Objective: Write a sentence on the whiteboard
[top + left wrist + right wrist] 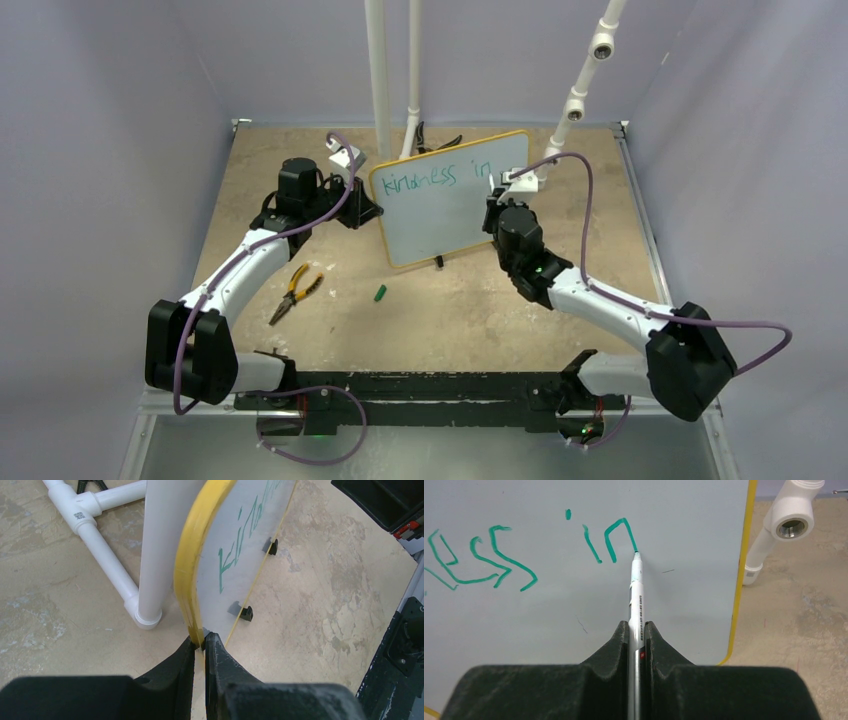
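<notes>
**Pen tip on the board, at the tail of "in"**

Your whiteboard (455, 200) stands up at the far middle of the table (480, 320), its written face toward the arm bases, a white pipe post (160, 545) just behind its left edge. The board sits between your two hands.

Your left hand (200, 647) is clamped on the board's yellow frame, at the left edge, one finger on each face of it. Two small black feet (245, 613) show along the frame in the left wrist view.

Your right hand (637, 627) is closed tight on the marker pen (636, 585), which runs straight out between the fingers. The pen's tip touches the white surface right at the foot of the last stroke of the "n".

The sentence (440, 177) reads "kindness in", in teal-green lowercase, running across the upper part of the board and rising slightly to the right.

On the table nearer the bases lie yellow-handled pliers (293, 291) and, to their right, a small green cap (380, 294), both well apart from the board.
</notes>
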